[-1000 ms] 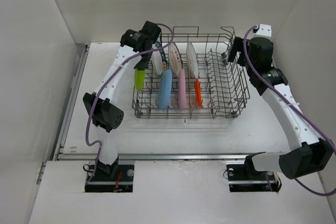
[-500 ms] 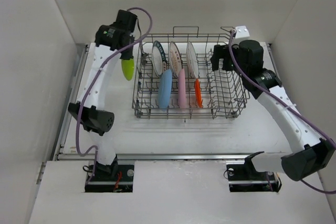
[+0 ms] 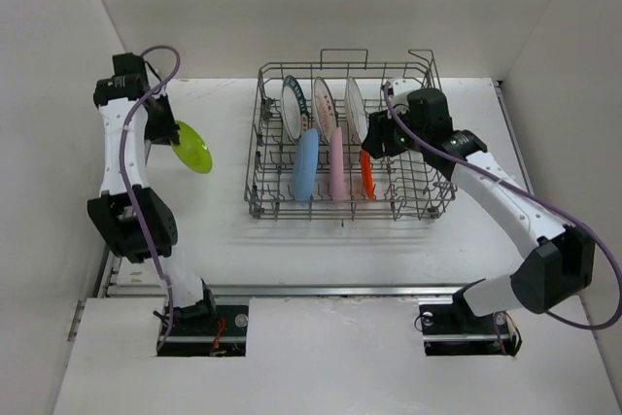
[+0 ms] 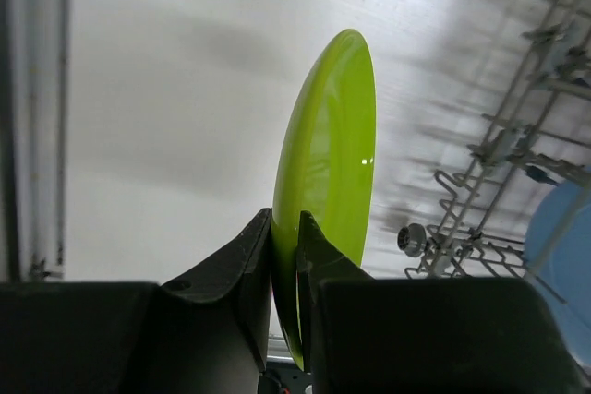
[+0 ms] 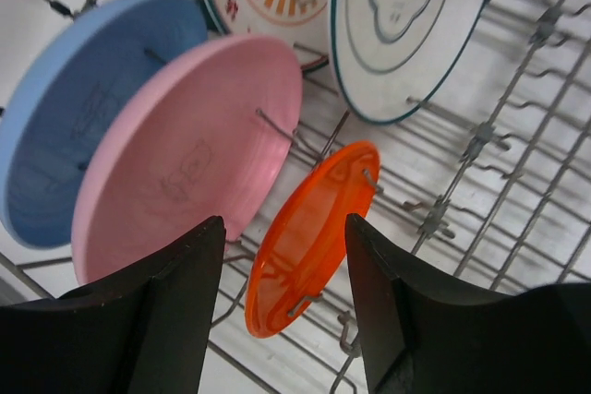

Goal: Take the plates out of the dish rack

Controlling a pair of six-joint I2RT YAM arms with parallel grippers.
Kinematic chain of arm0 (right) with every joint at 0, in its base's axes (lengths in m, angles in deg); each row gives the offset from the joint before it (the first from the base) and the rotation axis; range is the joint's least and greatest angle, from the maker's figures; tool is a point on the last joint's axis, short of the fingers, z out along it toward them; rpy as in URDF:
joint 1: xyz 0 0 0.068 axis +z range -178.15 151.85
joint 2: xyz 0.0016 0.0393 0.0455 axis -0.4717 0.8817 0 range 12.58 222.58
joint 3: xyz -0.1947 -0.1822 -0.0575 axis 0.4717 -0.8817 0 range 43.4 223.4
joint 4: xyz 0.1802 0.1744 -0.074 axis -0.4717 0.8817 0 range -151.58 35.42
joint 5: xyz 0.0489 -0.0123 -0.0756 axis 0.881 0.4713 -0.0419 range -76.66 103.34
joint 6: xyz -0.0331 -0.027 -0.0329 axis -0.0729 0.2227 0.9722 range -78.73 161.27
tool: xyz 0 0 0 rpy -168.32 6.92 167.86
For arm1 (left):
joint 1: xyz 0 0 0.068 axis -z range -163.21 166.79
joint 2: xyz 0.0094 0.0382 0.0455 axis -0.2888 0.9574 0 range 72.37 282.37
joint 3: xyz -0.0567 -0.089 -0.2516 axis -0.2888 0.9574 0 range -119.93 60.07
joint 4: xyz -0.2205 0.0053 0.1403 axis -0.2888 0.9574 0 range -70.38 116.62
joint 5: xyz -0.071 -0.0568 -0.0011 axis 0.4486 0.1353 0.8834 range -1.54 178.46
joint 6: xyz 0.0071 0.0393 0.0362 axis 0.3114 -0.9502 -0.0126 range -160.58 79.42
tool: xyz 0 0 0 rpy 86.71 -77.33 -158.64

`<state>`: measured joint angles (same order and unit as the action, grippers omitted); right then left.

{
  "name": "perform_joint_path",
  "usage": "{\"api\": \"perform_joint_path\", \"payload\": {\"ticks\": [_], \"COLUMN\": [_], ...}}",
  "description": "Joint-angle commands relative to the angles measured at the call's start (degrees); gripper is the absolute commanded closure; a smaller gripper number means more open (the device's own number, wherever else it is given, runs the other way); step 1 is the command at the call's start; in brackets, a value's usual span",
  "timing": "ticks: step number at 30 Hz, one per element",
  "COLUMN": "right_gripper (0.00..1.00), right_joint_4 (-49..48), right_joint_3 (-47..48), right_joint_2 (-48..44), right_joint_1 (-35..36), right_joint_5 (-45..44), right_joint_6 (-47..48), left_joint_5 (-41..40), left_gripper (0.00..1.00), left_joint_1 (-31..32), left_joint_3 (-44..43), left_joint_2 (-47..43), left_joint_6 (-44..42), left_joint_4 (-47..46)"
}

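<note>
Unloading: we are carrying the lime plate (image 4: 328, 182) clamped in the left gripper (image 4: 284, 256) at 9 o'clock of the rack (image 3: 292, 211), while the right gripper (image 5: 284, 228), jaws apart, is lining up on the orange plate (image 5: 309, 246) and likely needing to descend and pinch.

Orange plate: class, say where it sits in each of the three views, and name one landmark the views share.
Top external: the orange plate stands in the rack, right of the pink plate.
Left wrist: not in it; the left gripper holds a green plate.
Right wrist: lower centre, between the sides of the open right gripper.
Shared landmark: the blue plate.
</note>
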<state>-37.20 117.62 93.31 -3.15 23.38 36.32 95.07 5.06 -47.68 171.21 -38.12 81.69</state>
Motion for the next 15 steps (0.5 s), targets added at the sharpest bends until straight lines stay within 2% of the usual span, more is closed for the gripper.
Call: {"api": "perform_joint_path", "payload": {"ticks": [1, 8, 15], "right_gripper": [0.4, 0.39, 0.41], "right_joint_4": [-0.48, -0.48, -0.48], "right_joint_3": [-1.7, -4.25, -5.48], "right_joint_2": [-0.13, 1.19, 5.93], "right_joint_1": [0.85, 1.37, 1.9], "right_joint_5": [3.93, 1.38, -0.29], "right_joint_6": [-1.72, -3.83, -5.59], "left_joint_5": [11.48, 15.79, 15.63], "left_gripper": [1.0, 1.0, 1.0], "left_joint_1": [-2.85, -5.14, -7.08], "left_joint_3": [6.03, 13.26, 15.01], "left_joint_2": [1.87, 8.02, 13.74], "left_joint_6": [-3.06, -9.22, -9.23], "left_joint_4": [-5.81, -11.34, -12.49]}}
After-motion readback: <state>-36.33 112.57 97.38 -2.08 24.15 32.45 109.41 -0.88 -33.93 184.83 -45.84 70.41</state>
